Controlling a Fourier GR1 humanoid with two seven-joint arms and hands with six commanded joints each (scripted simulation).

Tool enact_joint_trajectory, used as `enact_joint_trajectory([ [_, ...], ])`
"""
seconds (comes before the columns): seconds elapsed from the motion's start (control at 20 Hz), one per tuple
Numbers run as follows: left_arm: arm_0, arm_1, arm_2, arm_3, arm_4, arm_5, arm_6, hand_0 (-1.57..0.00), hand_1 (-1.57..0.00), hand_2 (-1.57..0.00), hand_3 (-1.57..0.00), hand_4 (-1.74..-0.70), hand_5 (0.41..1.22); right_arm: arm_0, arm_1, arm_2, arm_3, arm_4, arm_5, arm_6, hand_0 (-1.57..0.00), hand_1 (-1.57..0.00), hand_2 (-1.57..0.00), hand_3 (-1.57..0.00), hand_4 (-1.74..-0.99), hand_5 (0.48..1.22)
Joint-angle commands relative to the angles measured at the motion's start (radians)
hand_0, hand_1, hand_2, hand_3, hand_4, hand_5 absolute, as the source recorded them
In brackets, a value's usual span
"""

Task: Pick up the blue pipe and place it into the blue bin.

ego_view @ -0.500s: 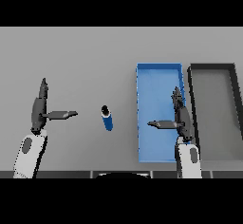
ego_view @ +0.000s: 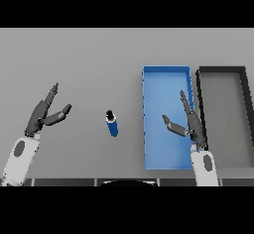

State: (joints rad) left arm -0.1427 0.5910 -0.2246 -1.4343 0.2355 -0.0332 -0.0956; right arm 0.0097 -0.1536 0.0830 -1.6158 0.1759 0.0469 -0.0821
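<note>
table (ego_view: 89, 59): smooth, matt grey
blue pipe (ego_view: 112, 125): smooth, slightly glossy, plastic-looking, dark end at 12 o'clock
blue bin (ego_view: 147, 129): smooth, matt, plastic-looking
dark bin (ego_view: 244, 94): matt, smooth

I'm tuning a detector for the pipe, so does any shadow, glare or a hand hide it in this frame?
Head view: the blue pipe lies fully exposed on the evenly lit grey table, no glare, no clear shadow; the left hand and right hand are apart from it; the blue bin shows no glare.
</note>
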Motion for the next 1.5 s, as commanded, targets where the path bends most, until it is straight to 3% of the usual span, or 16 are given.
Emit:
enact_joint_trajectory([
  [0.0, -0.006, 0.003, -0.009, 0.008, -0.01, -0.013, -0.008, 0.0, 0.0, 0.0, 0.0, -0.97, 0.596, 0.008, -0.01, 0.003, -0.006, 0.005, 0.006, 0.001, 0.0, 0.0, 0.0, 0.0, -1.192, 0.587],
  [0.2, 0.01, 0.032, -0.024, -0.025, 0.001, -0.072, -0.047, 0.0, 0.0, 0.0, 0.0, -0.97, 0.59, 0.008, -0.016, 0.018, -0.028, 0.025, 0.006, 0.022, 0.0, 0.0, 0.0, 0.0, -1.182, 0.583],
  [0.35, 0.067, 0.064, -0.072, -0.121, 0.01, -0.143, -0.069, 0.0, 0.0, 0.0, 0.0, -0.98, 0.578, -0.003, -0.013, 0.012, -0.02, 0.011, 0.01, 0.031, 0.0, 0.0, 0.0, 0.0, -1.194, 0.579],
  [0.55, 0.074, 0.071, -0.162, -0.229, -0.022, -0.163, 0.085, 0.0, 0.0, 0.0, 0.0, -1.02, 0.512, -0.008, -0.013, 0.004, -0.021, -0.014, 0.025, 0.031, 0.0, 0.0, 0.0, 0.0, -1.225, 0.58],
  [0.7, 0.084, 0.065, -0.219, -0.263, -0.049, -0.189, 0.127, 0.0, 0.0, 0.0, 0.0, -1.06, 0.474, 0.003, -0.009, 0.011, -0.03, -0.008, 0.023, 0.031, 0.0, 0.0, 0.0, 0.0, -1.223, 0.572],
  [0.9, 0.06, -0.01, -0.293, -0.241, -0.115, -0.187, 0.134, 0.0, 0.0, 0.0, 0.0, -1.11, 0.463, 0.0, -0.012, 0.008, -0.033, -0.011, 0.026, 0.041, 0.0, 0.0, 0.0, 0.0, -1.212, 0.57],
  [1.05, 0.036, -0.063, -0.312, -0.202, -0.133, -0.185, 0.087, 0.0, 0.0, 0.0, 0.0, -1.15, 0.484, 0.001, -0.006, 0.009, -0.039, -0.011, 0.022, 0.046, 0.0, 0.0, 0.0, 0.0, -1.21, 0.564],
  [1.45, -0.051, -0.244, -0.327, 0.001, -0.167, -0.143, 0.054, 0.0, 0.0, 0.0, 0.0, -1.14, 0.495, 0.017, -0.006, 0.001, -0.038, -0.023, 0.027, 0.03, 0.0, 0.0, 0.0, 0.0, -1.2, 0.549],
])
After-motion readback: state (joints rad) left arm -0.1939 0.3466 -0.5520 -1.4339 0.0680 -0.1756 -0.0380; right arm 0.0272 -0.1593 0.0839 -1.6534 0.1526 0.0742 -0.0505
